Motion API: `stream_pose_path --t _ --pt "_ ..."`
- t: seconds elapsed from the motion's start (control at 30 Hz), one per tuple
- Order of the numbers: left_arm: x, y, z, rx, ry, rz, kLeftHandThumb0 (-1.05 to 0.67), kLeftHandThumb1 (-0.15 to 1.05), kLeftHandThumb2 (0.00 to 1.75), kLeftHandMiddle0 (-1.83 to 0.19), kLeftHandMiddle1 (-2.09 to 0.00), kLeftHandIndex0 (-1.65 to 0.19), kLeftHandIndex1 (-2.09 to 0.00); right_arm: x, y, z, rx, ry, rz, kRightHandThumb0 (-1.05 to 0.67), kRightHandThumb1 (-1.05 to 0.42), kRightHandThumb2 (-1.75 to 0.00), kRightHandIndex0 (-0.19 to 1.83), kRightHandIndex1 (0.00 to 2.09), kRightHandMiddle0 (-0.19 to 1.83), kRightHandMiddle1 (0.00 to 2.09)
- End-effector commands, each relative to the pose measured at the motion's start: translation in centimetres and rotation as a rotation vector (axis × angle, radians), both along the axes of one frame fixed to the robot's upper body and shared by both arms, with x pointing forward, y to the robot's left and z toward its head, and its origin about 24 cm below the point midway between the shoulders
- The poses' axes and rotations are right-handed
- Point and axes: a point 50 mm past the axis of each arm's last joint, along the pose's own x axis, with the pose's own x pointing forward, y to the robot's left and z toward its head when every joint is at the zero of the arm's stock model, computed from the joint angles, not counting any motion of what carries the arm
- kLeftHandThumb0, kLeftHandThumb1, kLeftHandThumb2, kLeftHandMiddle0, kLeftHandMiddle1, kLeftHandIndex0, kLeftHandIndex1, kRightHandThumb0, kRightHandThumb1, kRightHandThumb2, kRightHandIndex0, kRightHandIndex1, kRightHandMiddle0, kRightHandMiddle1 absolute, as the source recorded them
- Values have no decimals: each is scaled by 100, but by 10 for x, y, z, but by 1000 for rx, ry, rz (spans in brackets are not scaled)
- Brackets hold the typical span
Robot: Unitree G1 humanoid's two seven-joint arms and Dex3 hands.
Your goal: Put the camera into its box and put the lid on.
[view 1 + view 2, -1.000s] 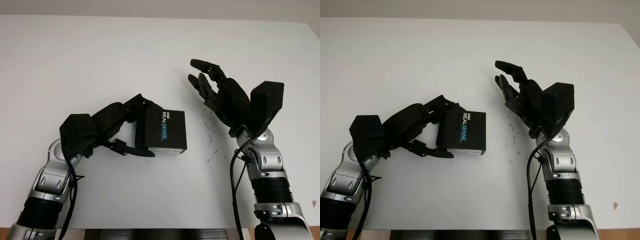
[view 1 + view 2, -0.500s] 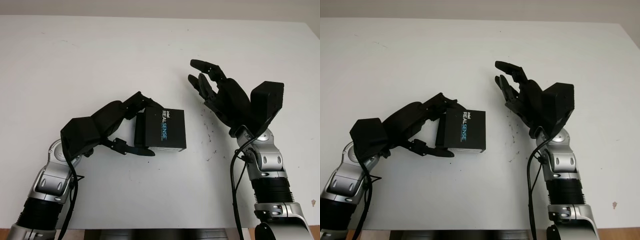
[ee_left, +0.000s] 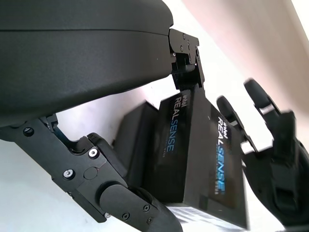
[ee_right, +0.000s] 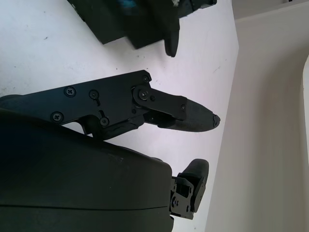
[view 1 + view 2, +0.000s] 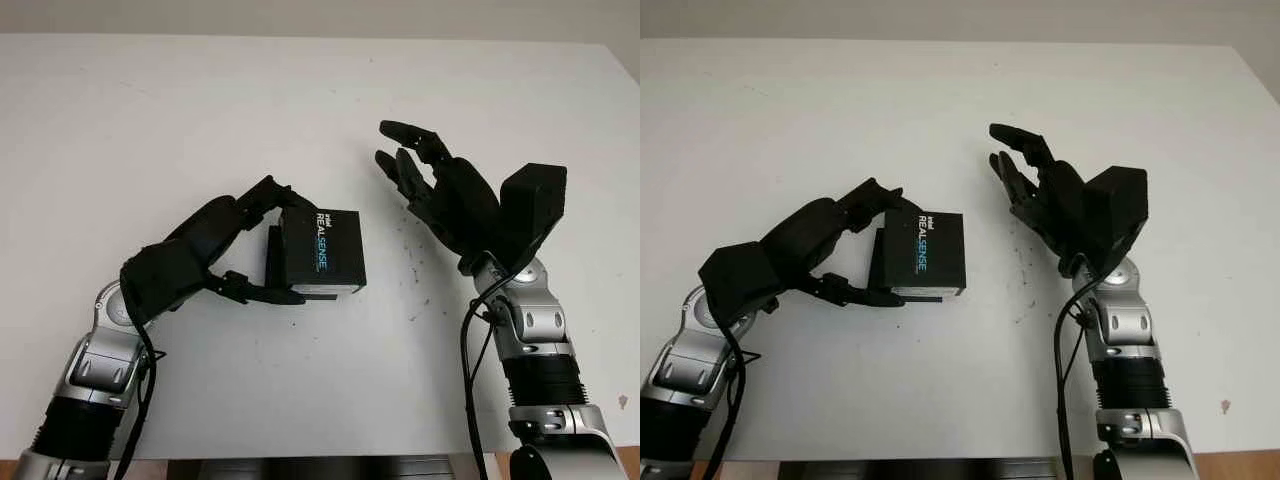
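Note:
A black box (image 5: 322, 252) printed REALSENSE sits near the table's middle, its lid not seated and a darker part (image 5: 274, 262) of it showing at the left side. My left hand (image 5: 290, 248) is shut on it, fingers over its far edge and thumb (image 5: 262, 293) along its near edge. The box looks tipped, its left side raised. In the left wrist view the box (image 3: 193, 159) shows print on two faces. My right hand (image 5: 420, 170) is open, held to the right of the box and apart from it. The right wrist view catches the box (image 4: 130, 19) beyond a finger (image 4: 193, 116).
The white table (image 5: 200, 110) stretches wide on every side of the box. A few small dark specks (image 5: 418, 262) mark the surface between the box and my right arm. The table's near edge (image 5: 320, 458) runs just in front of both arms.
My left hand has risen and swung the box a little up and left, tipping it so it looks narrower. The right hand has stayed where it was.

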Motion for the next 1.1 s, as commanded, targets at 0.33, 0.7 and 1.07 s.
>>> stream_pose_path --t 0.33,0.7,1.07 --pt "4 18 -1 9 -3 68 -45 105 40 -14 -6 -40 -167 0 -8 0 -11 -5 -13 -55 -105 -60 20 6 -19 87" --pt "4 18 1 7 0 58 -43 105 38 -15 -6 -40 -168 1 -7 1 -10 -5 -13 -54 -105 -60 20 5 -19 86" --pt "7 13 19 7 -35 21 -43 105 38 -16 -6 -42 -170 1 -6 1 -18 -1 -3 -54 -105 -60 19 5 -19 86"
